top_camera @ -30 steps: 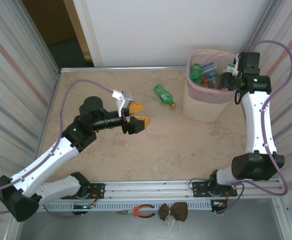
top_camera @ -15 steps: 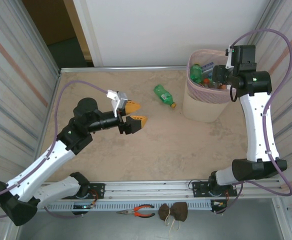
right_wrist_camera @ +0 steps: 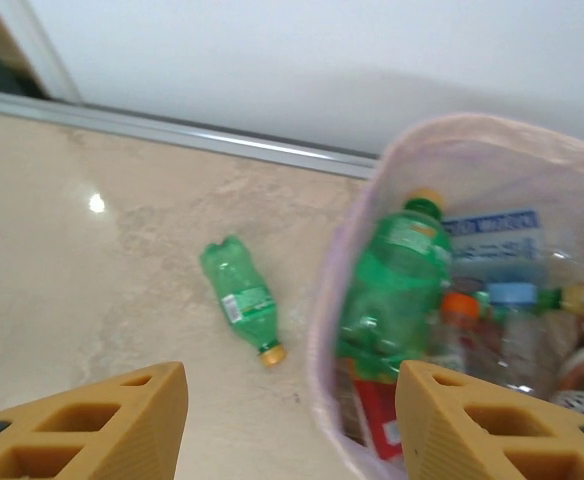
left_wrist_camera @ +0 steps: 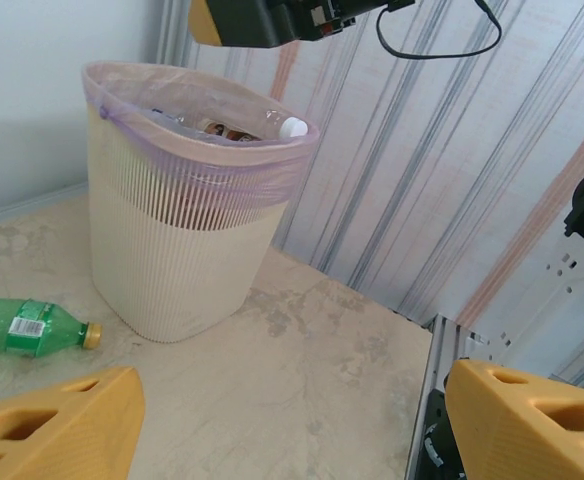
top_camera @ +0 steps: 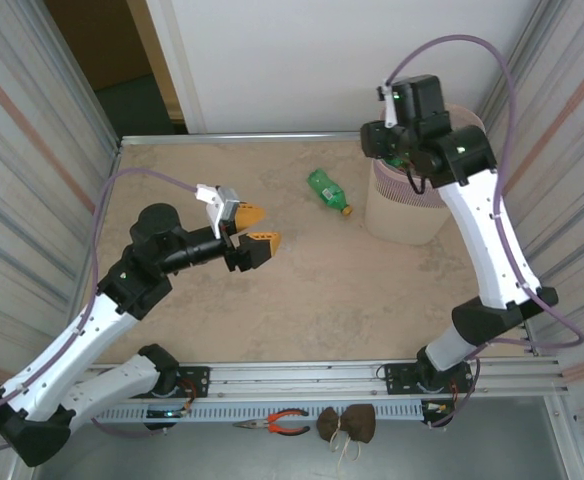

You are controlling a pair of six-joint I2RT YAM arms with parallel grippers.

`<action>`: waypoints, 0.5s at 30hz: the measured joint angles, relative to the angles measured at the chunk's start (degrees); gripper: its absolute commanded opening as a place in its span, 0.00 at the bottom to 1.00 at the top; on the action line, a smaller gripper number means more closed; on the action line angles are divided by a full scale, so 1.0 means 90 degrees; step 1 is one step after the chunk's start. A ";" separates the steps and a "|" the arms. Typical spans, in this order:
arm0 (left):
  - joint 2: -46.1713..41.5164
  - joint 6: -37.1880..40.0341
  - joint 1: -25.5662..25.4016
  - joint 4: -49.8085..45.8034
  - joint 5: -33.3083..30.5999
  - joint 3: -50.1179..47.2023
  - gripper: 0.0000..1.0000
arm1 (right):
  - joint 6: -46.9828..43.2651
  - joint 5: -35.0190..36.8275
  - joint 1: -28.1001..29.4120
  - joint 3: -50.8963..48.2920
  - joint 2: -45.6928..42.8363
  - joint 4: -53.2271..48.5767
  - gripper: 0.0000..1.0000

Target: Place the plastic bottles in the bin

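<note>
Though the bin (top_camera: pixel 402 215) at upper right already holds several bottles (right_wrist_camera: pixel 397 290), one green bottle (top_camera: pixel 329 190) lies on the desk (top_camera: pixel 322 290) just left of it. The right hand (right_wrist_camera: pixel 287 400), spread and empty, hovers over the bin's left rim. The left hand (top_camera: pixel 265 226), also released, sits lower left of the bottle.

I work over a beige, marbled tabletop (top_camera: pixel 352 300) with a metal lip (top_camera: pixel 252 138) along its far edge. Beyond it stands a plain white wall (top_camera: pixel 352 60), and a dark doorway (top_camera: pixel 107 60) opens at the far left. A striped, ribbed left panel (top_camera: pixel 27 150) and a matching right panel (top_camera: pixel 572 90) close me in. A bright spot of light (right_wrist_camera: pixel 96 203) glints on the stone-like surface. Along the near edge runs an aluminium rail (top_camera: pixel 302 377); nearer still, red-handled pliers (top_camera: pixel 277 421) lie on a grey ledge (top_camera: pixel 492 440).
</note>
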 measured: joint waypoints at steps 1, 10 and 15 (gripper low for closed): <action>-0.0046 -0.0005 0.0000 -0.0036 -0.0034 -0.0015 0.79 | -0.0002 0.0027 0.0112 0.0087 0.0112 -0.0002 0.56; -0.0539 -0.0070 0.0029 -0.0240 -0.0262 -0.0138 0.80 | -0.0138 0.0209 0.0826 0.0801 0.1226 0.0002 0.55; -0.0629 -0.0075 0.0029 -0.0386 -0.0318 -0.0163 0.80 | -0.0418 0.0583 0.0996 0.0993 0.1902 0.0012 0.54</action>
